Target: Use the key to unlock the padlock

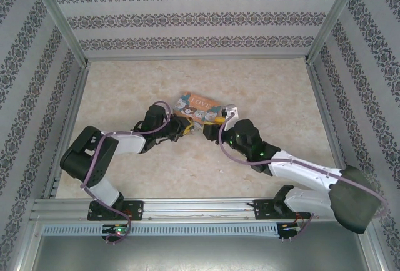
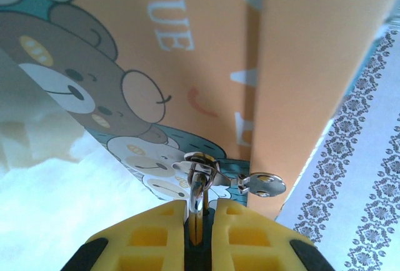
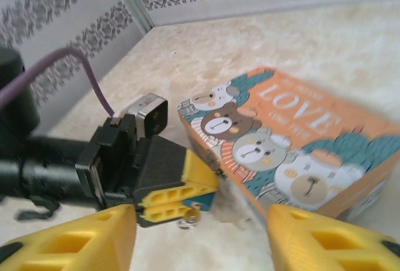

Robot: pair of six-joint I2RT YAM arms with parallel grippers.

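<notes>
The tiny padlock (image 3: pixel 201 201) shows its teal body at the corner of the orange "LOVE" tin (image 3: pixel 294 140), just off the table. My left gripper (image 3: pixel 181 197) is shut on it. In the left wrist view the yellow fingers (image 2: pixel 253 236) press together on the silver shackle (image 2: pixel 199 187), which passes through the tin's hasp (image 2: pixel 265 185). A small silver ring (image 3: pixel 188 222) hangs under the padlock; I cannot make out the key itself. My right gripper (image 3: pixel 200 246) stands open a short way in front of the padlock, with nothing between its fingers. From above, both grippers (image 1: pixel 185 130) (image 1: pixel 210 131) meet at the tin's (image 1: pixel 199 107) near edge.
The tin lies tilted near the middle of the marbled table (image 1: pixel 275 96). Patterned walls (image 1: pixel 187 18) and metal frame posts enclose the table on three sides. The left arm's black wrist and purple cable (image 3: pixel 94 90) fill the left of the right wrist view.
</notes>
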